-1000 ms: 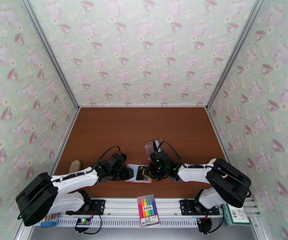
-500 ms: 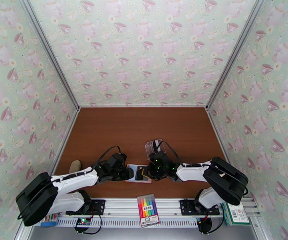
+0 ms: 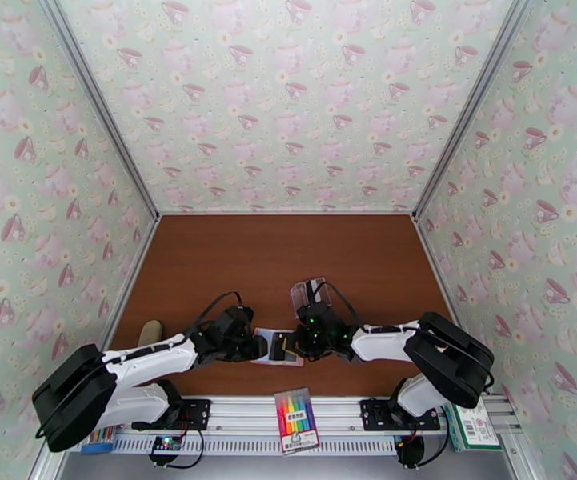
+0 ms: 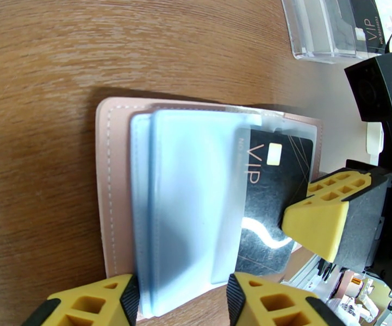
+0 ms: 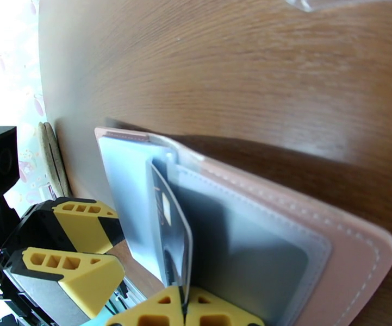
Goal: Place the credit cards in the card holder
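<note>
The pink card holder (image 4: 106,175) lies open on the brown table near the front edge (image 3: 266,355), its blue-grey sleeves (image 4: 185,191) facing up. A black credit card (image 4: 274,175) marked VIP sits partly inside one sleeve. My right gripper (image 5: 185,308) is shut on that card's (image 5: 168,224) outer edge, and its yellow finger (image 4: 326,224) reaches in from the right. My left gripper (image 4: 182,300) is open at the sleeves' near edge on the opposite side, with a finger on either side. Another credit card (image 4: 365,23) rests in a clear plastic box (image 4: 315,33).
The clear box (image 3: 310,296) stands just behind the right gripper (image 3: 294,344). A pack of coloured markers (image 3: 297,419) lies on the front rail. A beige disc (image 3: 150,331) sits left of the left arm, and a green box (image 3: 470,430) is at the front right.
My right gripper has edged slightly left toward the card holder with the card in it. The left arm has stayed in place.
</note>
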`<state>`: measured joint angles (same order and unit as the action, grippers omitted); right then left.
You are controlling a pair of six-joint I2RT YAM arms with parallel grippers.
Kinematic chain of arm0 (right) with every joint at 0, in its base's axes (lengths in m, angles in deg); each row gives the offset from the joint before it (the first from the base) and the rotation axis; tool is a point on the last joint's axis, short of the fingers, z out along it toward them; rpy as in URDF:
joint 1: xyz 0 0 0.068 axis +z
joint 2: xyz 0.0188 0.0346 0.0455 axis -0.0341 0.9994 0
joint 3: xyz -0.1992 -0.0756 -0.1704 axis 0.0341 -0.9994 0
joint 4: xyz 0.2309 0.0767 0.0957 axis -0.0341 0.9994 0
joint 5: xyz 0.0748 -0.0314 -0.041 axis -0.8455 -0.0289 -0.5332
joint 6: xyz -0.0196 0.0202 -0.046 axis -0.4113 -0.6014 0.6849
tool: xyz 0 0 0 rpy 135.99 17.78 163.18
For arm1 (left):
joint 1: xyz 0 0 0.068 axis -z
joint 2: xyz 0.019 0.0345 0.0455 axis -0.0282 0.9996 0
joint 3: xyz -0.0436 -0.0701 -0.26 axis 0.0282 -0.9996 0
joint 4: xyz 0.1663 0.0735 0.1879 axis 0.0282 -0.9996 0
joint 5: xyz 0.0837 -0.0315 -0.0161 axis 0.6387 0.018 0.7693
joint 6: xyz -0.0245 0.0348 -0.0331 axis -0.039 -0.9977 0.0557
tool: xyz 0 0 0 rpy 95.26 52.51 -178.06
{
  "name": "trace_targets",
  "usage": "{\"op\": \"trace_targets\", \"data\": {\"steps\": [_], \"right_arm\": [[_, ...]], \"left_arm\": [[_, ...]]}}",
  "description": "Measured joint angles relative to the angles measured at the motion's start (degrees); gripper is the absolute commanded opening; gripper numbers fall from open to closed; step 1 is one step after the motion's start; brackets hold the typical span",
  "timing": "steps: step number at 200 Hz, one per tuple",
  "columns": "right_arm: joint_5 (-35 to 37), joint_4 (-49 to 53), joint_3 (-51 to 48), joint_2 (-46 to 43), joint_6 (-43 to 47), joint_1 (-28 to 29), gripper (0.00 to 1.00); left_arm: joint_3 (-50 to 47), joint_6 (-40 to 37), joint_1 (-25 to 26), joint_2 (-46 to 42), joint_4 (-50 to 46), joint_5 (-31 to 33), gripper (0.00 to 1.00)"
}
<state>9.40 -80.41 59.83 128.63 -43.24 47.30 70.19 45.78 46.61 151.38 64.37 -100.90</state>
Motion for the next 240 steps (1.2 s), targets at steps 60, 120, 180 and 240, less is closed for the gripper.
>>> {"op": "trace_targets", "data": {"steps": [60, 120, 180, 240], "right_arm": [[1.86, 8.11, 3.52, -0.04, 2.99, 0.57, 0.3], [5.4, 15.47, 7.3, 0.13, 4.87, 1.95, 0.29], [8.02, 20.09, 12.04, 3.19, 5.95, 3.37, 0.28], [9.97, 22.97, 15.45, 5.27, 6.8, 4.79, 0.28]], "left_arm": [[0.02, -0.02, 0.22, 0.11, 0.55, 0.11, 0.5], [0.07, -0.02, 0.22, 0.35, 0.59, 0.11, 0.5], [0.48, -0.02, 0.22, 0.85, 0.57, 0.07, 0.5], [0.48, -0.02, 0.22, 0.85, 0.59, 0.09, 0.5]]}}
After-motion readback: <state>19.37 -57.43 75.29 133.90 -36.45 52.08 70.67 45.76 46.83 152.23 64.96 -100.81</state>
